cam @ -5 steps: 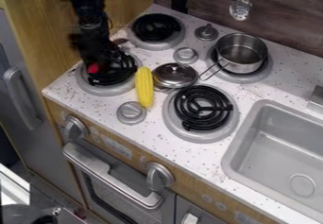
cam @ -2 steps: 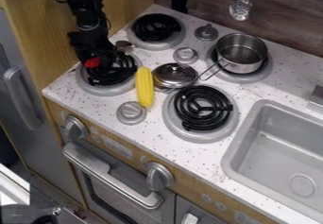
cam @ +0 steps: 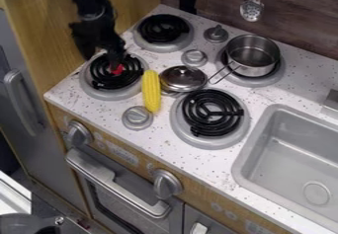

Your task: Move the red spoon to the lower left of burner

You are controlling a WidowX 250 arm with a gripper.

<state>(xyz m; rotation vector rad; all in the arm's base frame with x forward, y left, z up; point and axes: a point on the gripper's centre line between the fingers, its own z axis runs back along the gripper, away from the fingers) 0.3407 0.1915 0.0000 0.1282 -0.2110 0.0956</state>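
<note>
Speckled white counter under your work, and here's your gripper, low over lower left burner. Holding or free? You can't tell from here. Red spoon right at its tip, only small red part visible, over burner's coil; contact unclear. Should handle light, stiff, probably slick plastic: you'd want pinch mid-handle, gentle squeeze, or it may twist on those ridges. Watch yellow corn, just beside burner.

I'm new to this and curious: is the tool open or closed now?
Tool: can't be told whether it's open, closed or holding the red thing beside it.
</note>
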